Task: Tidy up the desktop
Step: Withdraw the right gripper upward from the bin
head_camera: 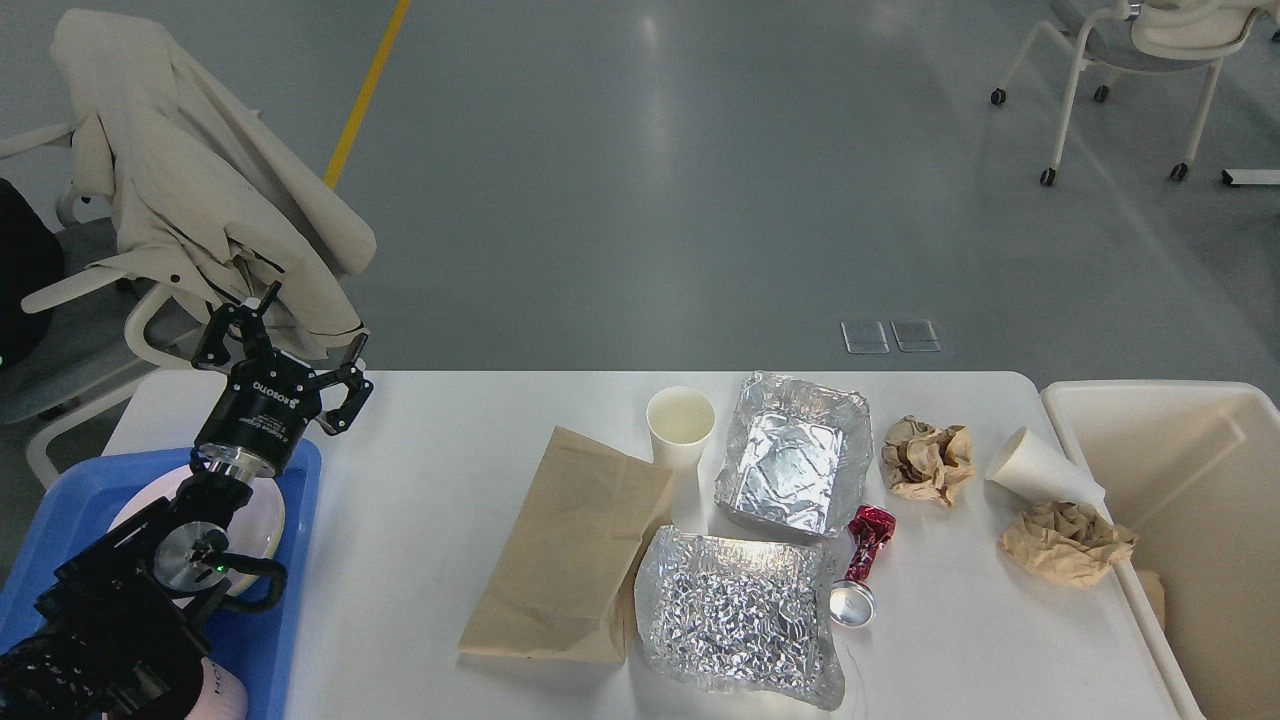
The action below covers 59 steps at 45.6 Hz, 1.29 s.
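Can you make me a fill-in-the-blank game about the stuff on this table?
1. The standing paper cup sits just left of a tray made of ____.
2. The flat paper bag is the colour ____.
3. The second paper cup is lying on its ____.
4. The left gripper is above the corner of a ____ tray.

Missing words: foil, brown, side, blue.

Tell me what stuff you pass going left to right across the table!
Blue tray with the left tool above it → flat brown bag → upright paper cup → foil tray → crumpled paper ball → tipped-over cup → cream bin.
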Tool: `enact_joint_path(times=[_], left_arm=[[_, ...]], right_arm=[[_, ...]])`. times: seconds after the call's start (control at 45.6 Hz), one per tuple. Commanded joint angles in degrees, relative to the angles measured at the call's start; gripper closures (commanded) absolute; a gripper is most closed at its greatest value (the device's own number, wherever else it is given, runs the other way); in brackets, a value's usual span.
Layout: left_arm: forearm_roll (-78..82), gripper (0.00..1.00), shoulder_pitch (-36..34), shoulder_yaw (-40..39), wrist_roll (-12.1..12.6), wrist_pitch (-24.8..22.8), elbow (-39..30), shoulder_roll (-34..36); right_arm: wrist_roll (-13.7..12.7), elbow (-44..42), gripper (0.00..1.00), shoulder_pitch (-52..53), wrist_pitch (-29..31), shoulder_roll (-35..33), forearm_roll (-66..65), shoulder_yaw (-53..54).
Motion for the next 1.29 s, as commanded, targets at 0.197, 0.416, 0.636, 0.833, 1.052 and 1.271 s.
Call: enact_joint_path(times=[0.197, 0.416, 0.636, 0.833, 1.052, 1.271], left_arm=[[0.00, 0.00, -0.01, 0.00, 0.02, 0.01, 0.00, 0.00], [0.00, 0.00, 0.08, 0.00, 0.02, 0.01, 0.00, 0.00], [0.00, 0.00, -0.01, 0.00, 0.02, 0.01, 0.00, 0.00], [0.00, 0.00, -0.01, 0.00, 0.02, 0.01, 0.00, 0.00], [0.00, 0.00, -0.01, 0.00, 0.02, 0.01, 0.00, 0.00], [0.00, 0.00, -0.01, 0.00, 0.02, 0.01, 0.00, 0.00]], right_arm=[[-0.02, -25.83, 1.00, -54.26, -9.67, 15.16, 18.14, 24.12], [0.07, -25.66, 0.47, -56.64, -9.76, 16.92, 18.22, 25.44], [0.16, -18.74, 0.00, -52.53, -9.15, 15.70, 18.40, 26.23], [0.16, -1.15, 0.00, -30.04, -2.13, 7.00, 16.74, 22.03], [0.25, 25.47, 0.00, 21.18, 22.11, 3.47, 7.59, 5.85], [0.42, 41.57, 0.00, 56.90, 47.35, 9.18, 7.15, 8.03]])
